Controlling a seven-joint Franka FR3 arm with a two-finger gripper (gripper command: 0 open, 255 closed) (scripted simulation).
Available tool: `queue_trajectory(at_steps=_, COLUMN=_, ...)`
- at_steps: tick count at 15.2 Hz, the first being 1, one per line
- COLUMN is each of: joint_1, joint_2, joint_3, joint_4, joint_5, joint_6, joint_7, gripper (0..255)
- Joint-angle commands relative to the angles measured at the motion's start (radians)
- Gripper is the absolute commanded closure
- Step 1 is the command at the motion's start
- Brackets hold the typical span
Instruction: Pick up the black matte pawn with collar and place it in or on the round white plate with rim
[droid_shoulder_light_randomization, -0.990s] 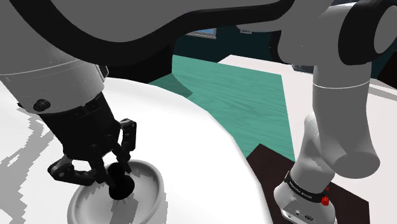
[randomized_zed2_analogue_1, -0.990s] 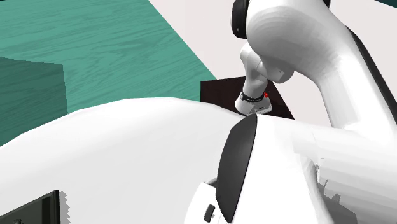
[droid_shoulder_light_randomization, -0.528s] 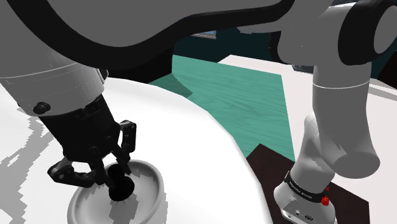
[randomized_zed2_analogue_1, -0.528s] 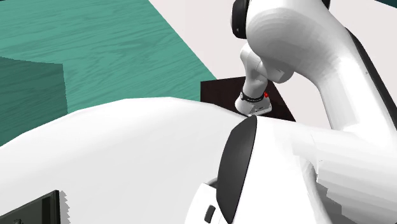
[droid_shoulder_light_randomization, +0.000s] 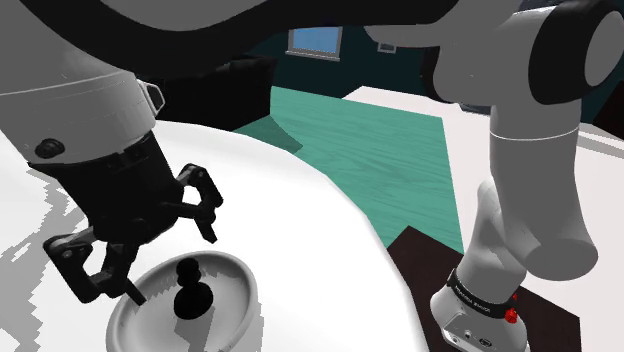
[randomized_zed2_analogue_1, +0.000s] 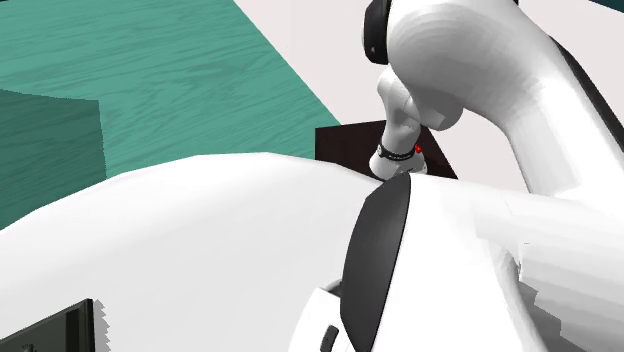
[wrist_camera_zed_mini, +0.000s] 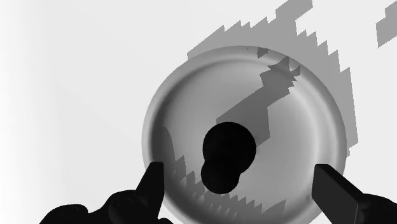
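In the shoulder view there is one arm (droid_shoulder_light_randomization: 530, 150), one gripper (droid_shoulder_light_randomization: 172, 262), one plate (droid_shoulder_light_randomization: 243, 292) and one pawn (droid_shoulder_light_randomization: 190, 290). The plate is white and round and sits on the white surface (droid_shoulder_light_randomization: 300, 220), near the edge at the view's lower left. The black pawn stands up inside the plate, close to the middle. The gripper hangs just above the plate. Its two black fingers are spread wide, one on each side of the pawn, and they touch nothing. The gripper holds nothing. The arm's foot sits on the dark stand (droid_shoulder_light_randomization: 555, 312) at the lower right. Past the surface lies a green floor (droid_shoulder_light_randomization: 390, 150), and one small blue window (droid_shoulder_light_randomization: 315, 38) shows far back.

In the second exterior view the big white arm is up close on the view's right. The white surface takes up the lower half. The green floor is behind it, and the dark stand with the arm's foot on it is farther back.

In the wrist view you look straight down into the one plate. The one pawn is a black blob in the plate, between the two fingers (wrist_camera_zed_mini: 151, 183) but nearer to one of them. Neither finger touches it. The fingers stand far apart. Grey shadows fall across the plate and the surface.
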Motion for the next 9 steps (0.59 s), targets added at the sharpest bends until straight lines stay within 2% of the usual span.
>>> queue_trajectory(at_steps=1, joint_1=0.028, joint_2=0.031, joint_3=-0.002, joint_4=0.105, joint_5=-0.015, joint_6=-0.077, joint_7=0.004, gripper=0)
queue_trajectory(at_steps=2, joint_1=0.042, joint_2=0.048, joint_3=-0.003, joint_4=0.157, joint_5=-0.024, joint_6=-0.112, joint_7=0.005, gripper=0)
queue_trajectory(at_steps=9, joint_1=0.043, joint_2=0.048, joint_3=-0.004, joint_4=0.157, joint_5=-0.024, joint_6=-0.112, joint_7=0.005, gripper=0)
